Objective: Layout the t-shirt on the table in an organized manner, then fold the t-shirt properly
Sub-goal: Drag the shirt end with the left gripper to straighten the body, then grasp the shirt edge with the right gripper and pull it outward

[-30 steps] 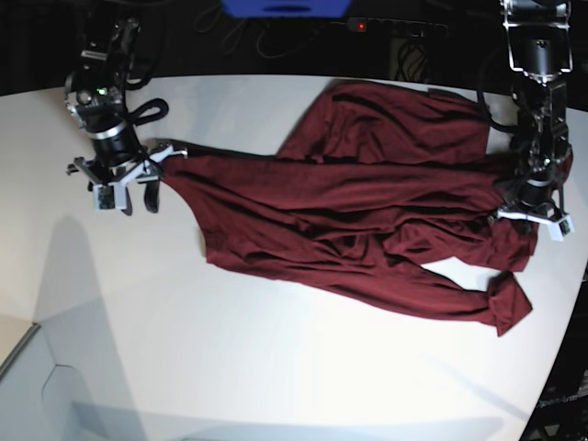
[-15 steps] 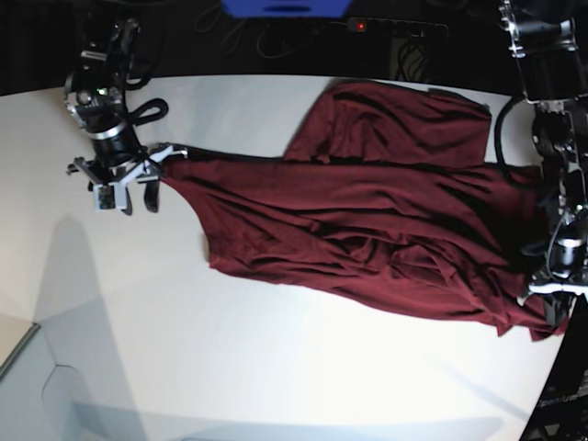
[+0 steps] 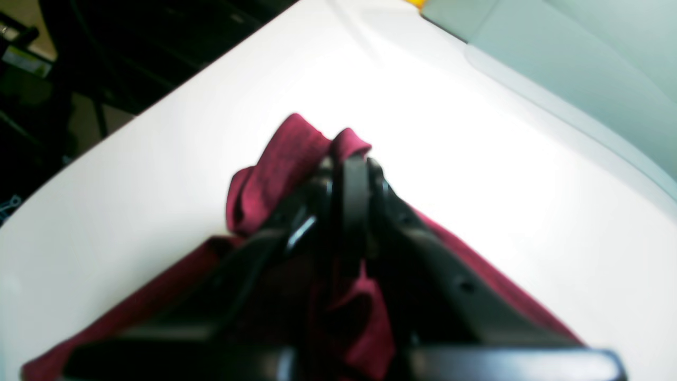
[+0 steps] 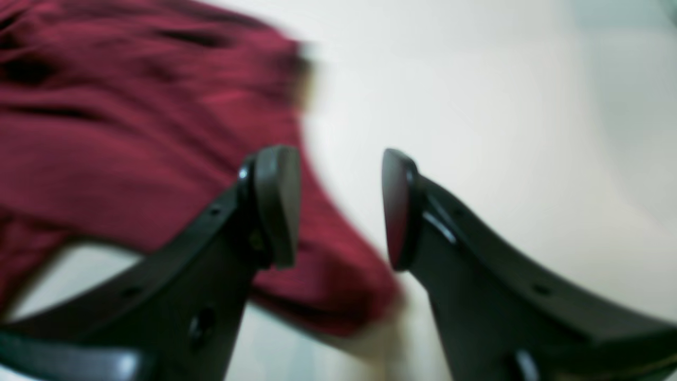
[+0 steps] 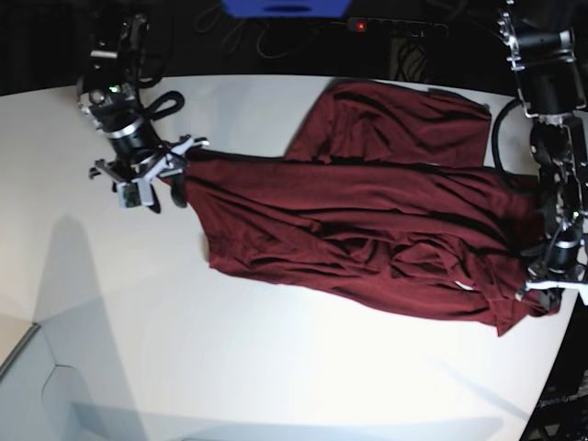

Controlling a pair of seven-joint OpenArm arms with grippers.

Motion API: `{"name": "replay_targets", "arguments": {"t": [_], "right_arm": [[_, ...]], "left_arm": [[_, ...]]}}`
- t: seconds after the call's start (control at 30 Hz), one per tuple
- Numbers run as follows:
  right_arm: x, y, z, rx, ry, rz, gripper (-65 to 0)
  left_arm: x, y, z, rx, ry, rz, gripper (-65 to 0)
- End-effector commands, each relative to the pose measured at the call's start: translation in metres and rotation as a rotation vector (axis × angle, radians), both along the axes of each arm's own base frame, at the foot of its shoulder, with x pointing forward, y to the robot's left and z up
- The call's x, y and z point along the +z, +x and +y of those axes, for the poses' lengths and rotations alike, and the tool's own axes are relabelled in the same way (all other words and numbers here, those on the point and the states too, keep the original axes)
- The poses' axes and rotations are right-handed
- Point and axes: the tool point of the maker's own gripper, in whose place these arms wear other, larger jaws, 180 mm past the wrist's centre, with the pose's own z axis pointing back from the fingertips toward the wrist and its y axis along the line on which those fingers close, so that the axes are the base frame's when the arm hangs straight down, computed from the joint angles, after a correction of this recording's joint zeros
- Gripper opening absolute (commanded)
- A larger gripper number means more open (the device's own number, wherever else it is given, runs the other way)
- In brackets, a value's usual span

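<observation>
1. The shirt (image 5: 367, 220) lies bunched across the white surface (image 5: 276, 367); spreading is under way.
2. Left jaws (image 3: 349, 159) pinch its corner. Right jaws (image 4: 338, 206) gape beside its edge.
3. Next, probably pull it flat.

Bright overhead light, washing the smooth white tabletop (image 5: 303, 367) to glare in the left wrist view. Soft grey shadows low on the left in the base view. Heavy blur across the dark maroon knit t-shirt (image 4: 132, 137) in the right wrist view. Curved distortion toward base-view edges.
</observation>
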Motion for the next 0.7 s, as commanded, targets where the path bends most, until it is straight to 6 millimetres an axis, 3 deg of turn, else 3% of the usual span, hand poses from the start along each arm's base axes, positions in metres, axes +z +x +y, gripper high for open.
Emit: {"name": "replay_targets", "arguments": {"t": [0.0,0.13,0.33,0.43,0.5,0.67], "right_arm": [[0.014,0.006,0.005,0.019,0.009,-0.054,-39.2],[0.021,0.014,0.021,0.059,0.02,-0.074,-39.2],[0.015,0.006,0.059,0.154,0.053,-0.053,-39.2],[0.004,0.001,0.076,0.197,0.074,-0.022,-39.2],[-0.002,0.002,0.084,0.217,0.082,-0.009,-39.2],[-0.03,0.004,0.087,0.22,0.093,0.063,-39.2]], "left_arm": [[0.023,0.005,0.012,0.016,0.029,-0.059,-64.9],[0.023,0.004,0.016,0.023,0.034,-0.055,-64.9],[0.018,-0.007,0.031,0.034,0.066,-0.021,-64.9],[0.009,-0.015,0.035,0.04,0.071,0.004,-64.9],[0.005,-0.029,0.05,0.082,0.064,0.013,-64.9],[-0.003,-0.057,0.078,0.166,0.049,0.027,-64.9]]}}
